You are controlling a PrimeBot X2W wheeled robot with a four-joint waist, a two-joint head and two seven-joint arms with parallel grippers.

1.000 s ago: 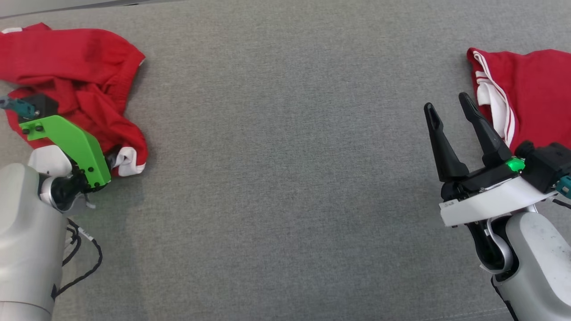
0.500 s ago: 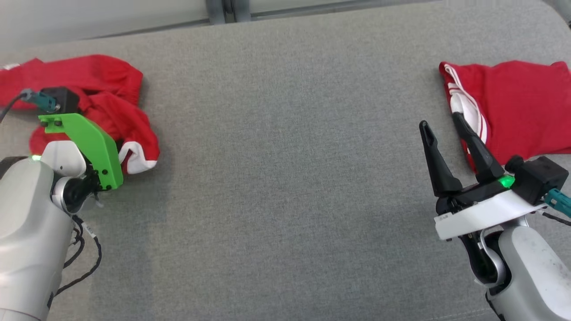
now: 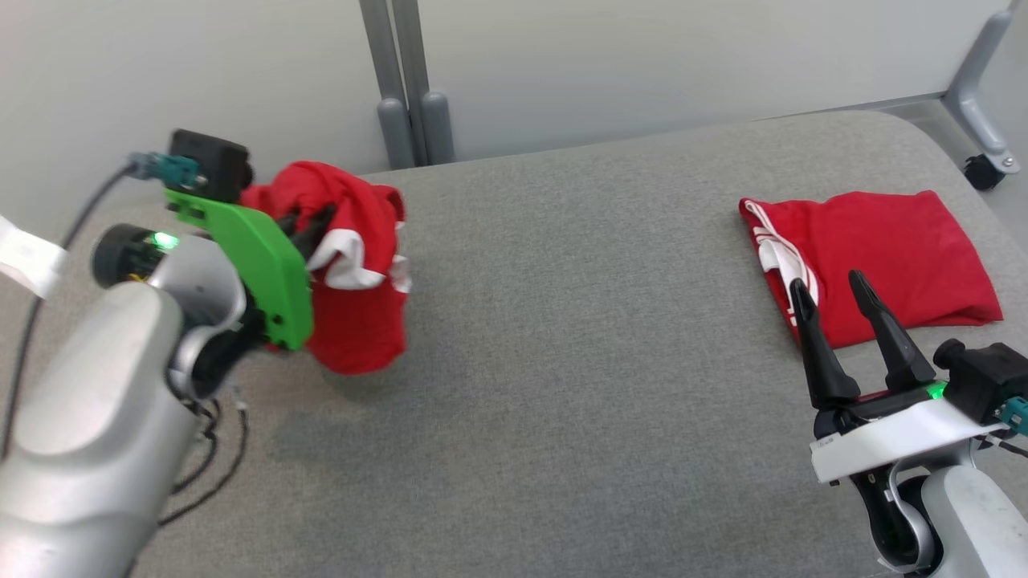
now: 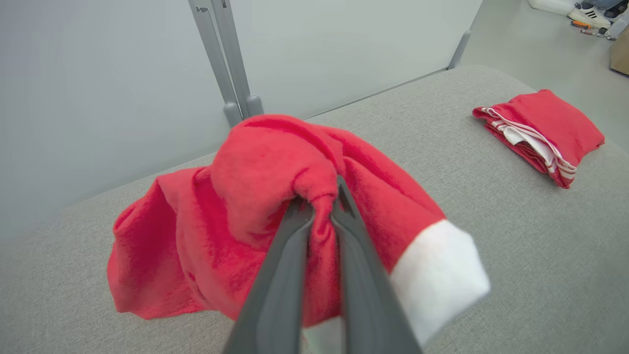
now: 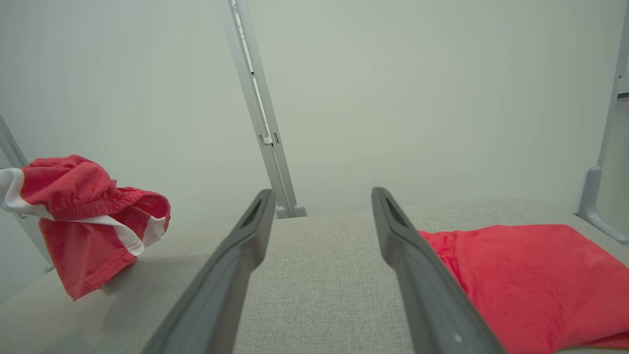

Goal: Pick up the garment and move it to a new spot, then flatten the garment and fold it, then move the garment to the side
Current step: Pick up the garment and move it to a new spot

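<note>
The 2 fingers of the left gripper (image 4: 322, 196) are pinched together on a bunched fold of the red garment (image 4: 255, 167), close to its white cuff (image 4: 437, 275). From that pinch the cloth hangs as a crumpled bundle over the far left of the grey padded table (image 3: 578, 337). Its lowest part looks just clear of the surface in the head view, though a trailing part may be resting on it (I cannot tell which). The right gripper (image 3: 826, 281) sits at the near right with its 2 fingers spread apart and nothing between them. It is just on the near side of a second, folded red garment (image 3: 883, 241) lying flat at the far right.

By my reading, the pick-up is done and the carry to a new spot is in hand. Setting down, flattening, folding and moving aside are all left.

The wide middle of the table is bare and looks the obvious place to spread the cloth, well apart from the folded piece. The bundle hangs near the far edge, with the pale wall (image 3: 642, 64) and 2 grey posts (image 3: 401, 88) just behind it, so the free room lies toward the near side and the right. The table's far right corner is rounded, and the folded garment lies close to it.
</note>
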